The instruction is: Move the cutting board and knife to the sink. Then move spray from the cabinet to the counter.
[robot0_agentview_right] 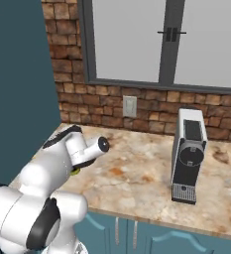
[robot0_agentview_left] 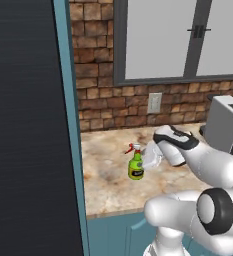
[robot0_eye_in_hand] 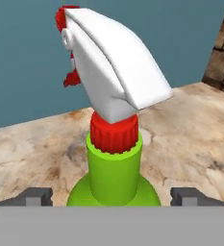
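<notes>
pincer (robot0_eye_in_hand: 112, 196) jaws were seen spread wide in the hand view, one dark fingertip (robot0_eye_in_hand: 35, 196) at each side of the spray (robot0_eye_in_hand: 112, 163), with a clear gap kept between each tip and the green neck, so the bottle was released and not grasped. between the tips the spray was seen upright, its red collar and white trigger head rising above the green body.

from the left base view the spray (robot0_agentview_left: 136, 164) was found standing upright on the counter (robot0_agentview_left: 108, 175), near the counter's left end, just beside the edge of the teal cabinet side (robot0_agentview_left: 70, 125). the white hand (robot0_agentview_left: 155, 155) was placed close to the bottle's right side, at the height of its trigger head. whether the hand was touching the bottle could not be told from this view.

in the right base view the arm (robot0_agentview_right: 62, 163) was bent over the left part of the counter (robot0_agentview_right: 137, 173), and a small piece of green was shown under the wrist. a grey coffee machine (robot0_agentview_right: 188, 154) was standing further right on the counter, well apart from the arm. a brick wall (robot0_agentview_right: 151, 116) with a white socket (robot0_agentview_right: 130, 106) and a window (robot0_agentview_right: 161, 39) were seen behind.
</notes>
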{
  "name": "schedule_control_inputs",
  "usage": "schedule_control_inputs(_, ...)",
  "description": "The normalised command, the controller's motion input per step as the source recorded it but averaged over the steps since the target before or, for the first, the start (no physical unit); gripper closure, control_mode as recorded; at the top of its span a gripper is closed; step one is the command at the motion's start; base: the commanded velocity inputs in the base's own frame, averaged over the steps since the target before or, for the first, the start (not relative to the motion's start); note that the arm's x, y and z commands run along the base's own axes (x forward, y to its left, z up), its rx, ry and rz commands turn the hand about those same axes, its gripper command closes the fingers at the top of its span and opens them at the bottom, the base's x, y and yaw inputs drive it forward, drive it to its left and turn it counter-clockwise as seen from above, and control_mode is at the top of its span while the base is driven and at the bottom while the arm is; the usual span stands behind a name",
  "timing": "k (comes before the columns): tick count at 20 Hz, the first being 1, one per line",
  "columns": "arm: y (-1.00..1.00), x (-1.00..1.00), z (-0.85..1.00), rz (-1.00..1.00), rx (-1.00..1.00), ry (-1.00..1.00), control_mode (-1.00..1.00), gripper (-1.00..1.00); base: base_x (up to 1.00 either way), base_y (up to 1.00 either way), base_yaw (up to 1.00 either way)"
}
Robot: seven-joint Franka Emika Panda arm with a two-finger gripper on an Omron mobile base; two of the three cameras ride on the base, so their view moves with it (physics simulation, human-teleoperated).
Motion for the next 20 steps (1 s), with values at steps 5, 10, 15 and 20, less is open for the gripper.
schedule_control_inputs(5,-0.23,-0.21,0.46,-0.05,0.00,-0.05,-1.00,-1.00,0.00,0.00,0.00)
schedule_control_inputs(10,-0.21,-0.03,0.83,-0.18,0.00,0.03,-1.00,-1.00,0.00,0.00,0.00)
schedule_control_inputs(15,-0.17,0.00,0.74,-0.36,0.00,0.24,-1.00,-1.00,0.00,0.00,0.00)
schedule_control_inputs(20,-0.04,-0.09,0.32,-0.52,0.00,0.34,-1.00,-1.00,0.00,0.00,0.00)
